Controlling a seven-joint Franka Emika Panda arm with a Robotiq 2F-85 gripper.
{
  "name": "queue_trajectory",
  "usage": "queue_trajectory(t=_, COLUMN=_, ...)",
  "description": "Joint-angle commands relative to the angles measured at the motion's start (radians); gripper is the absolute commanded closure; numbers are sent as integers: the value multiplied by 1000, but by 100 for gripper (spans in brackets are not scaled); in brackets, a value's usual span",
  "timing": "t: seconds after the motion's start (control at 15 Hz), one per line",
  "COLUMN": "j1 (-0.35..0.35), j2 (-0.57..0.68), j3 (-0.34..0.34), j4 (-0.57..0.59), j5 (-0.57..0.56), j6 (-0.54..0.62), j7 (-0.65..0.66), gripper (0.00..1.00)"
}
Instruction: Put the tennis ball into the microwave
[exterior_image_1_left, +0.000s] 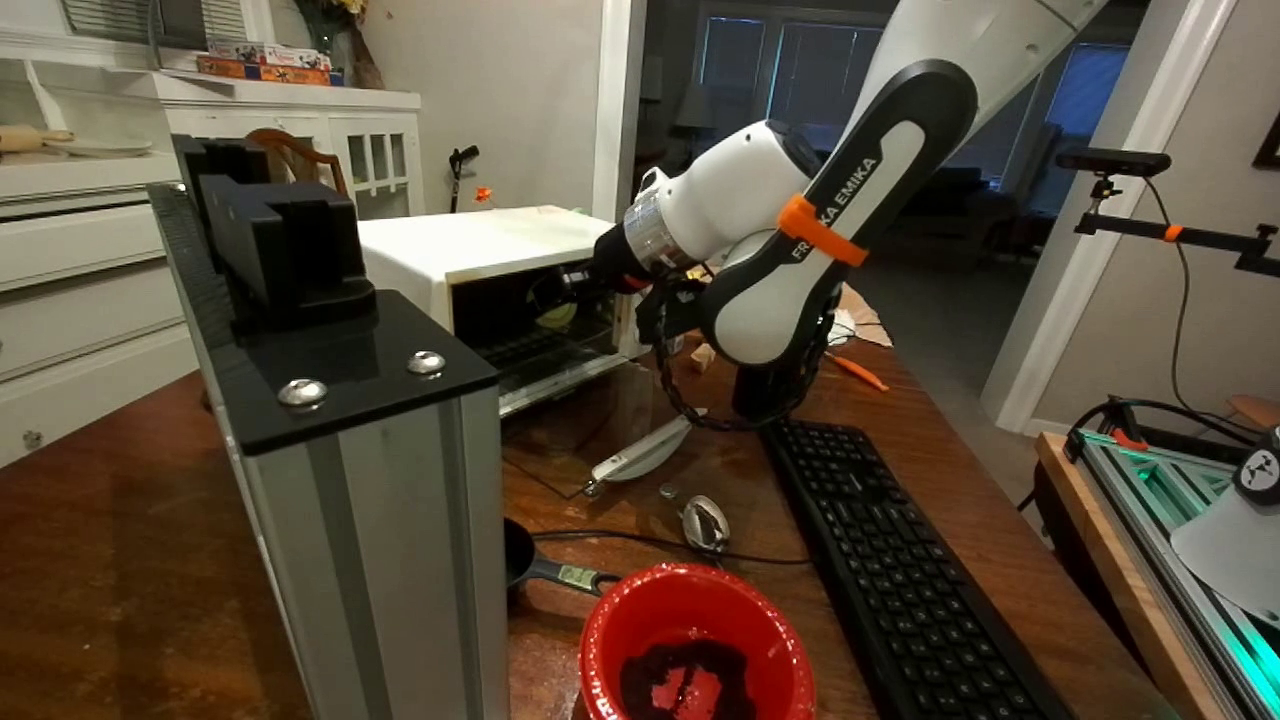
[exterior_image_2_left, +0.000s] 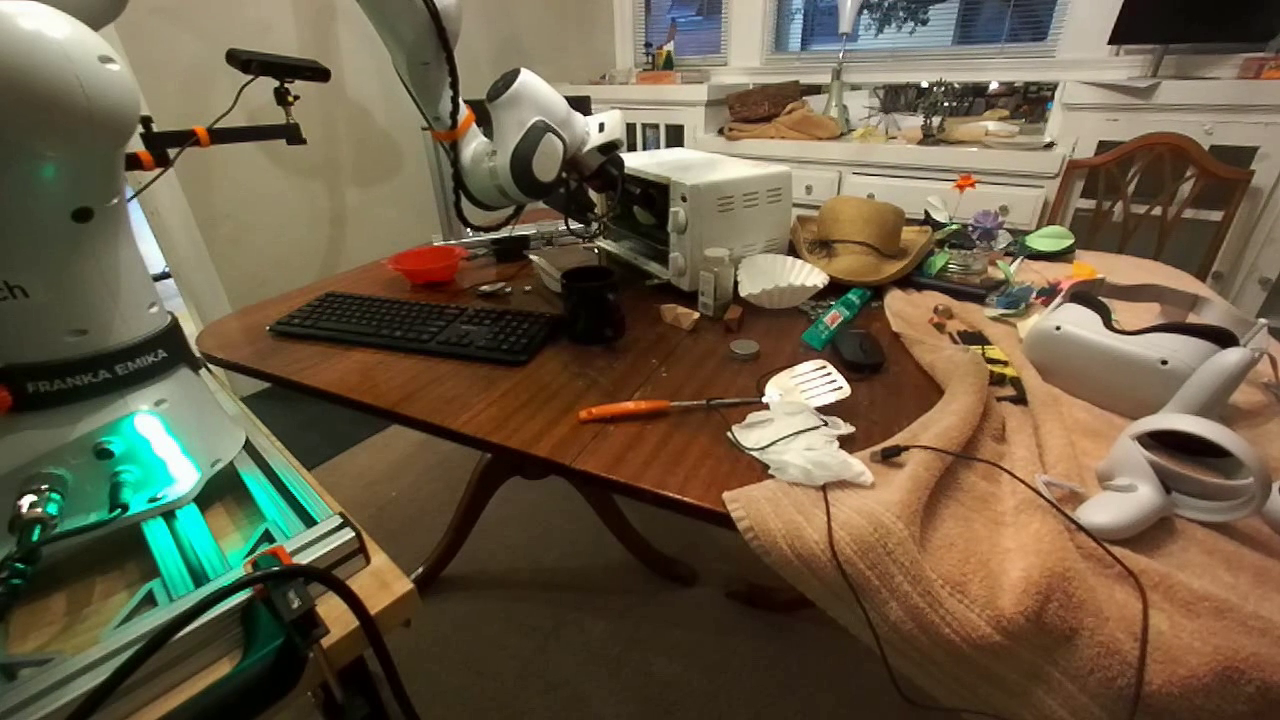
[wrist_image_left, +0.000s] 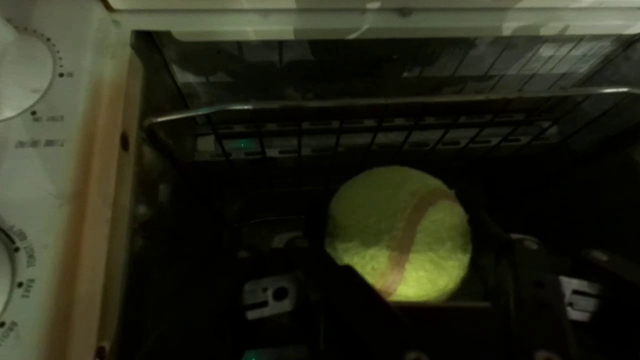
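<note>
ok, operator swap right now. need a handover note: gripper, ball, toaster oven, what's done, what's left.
Gripper: reaches into the toaster oven, jaws either side of the tennis ball; too dark to tell if they grip it.
Tennis ball: inside the open front; how deep, or whether anything supports it, can't tell.
Toaster oven: front open.
Done: tennis ball is in past the front.
Left: probably check it's supported, release, then back out slowly.

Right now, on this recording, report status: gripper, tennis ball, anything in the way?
Gripper reaches into open toaster oven. Tennis ball inside, between the jaws; too dark to confirm grip. Wire rack below; no obstruction apparent.
</note>
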Motion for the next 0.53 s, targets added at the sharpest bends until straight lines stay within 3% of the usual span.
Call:
queue_trajectory(t=0.0, j1=14, j2=87, j3=-24, j4=79, j5=45, j6=23, j7=11, gripper=58)
queue_trajectory(t=0.47, j1=20, j2=182, j3=-39, j4=171, j5=95, j6=58, j7=10, gripper=58)
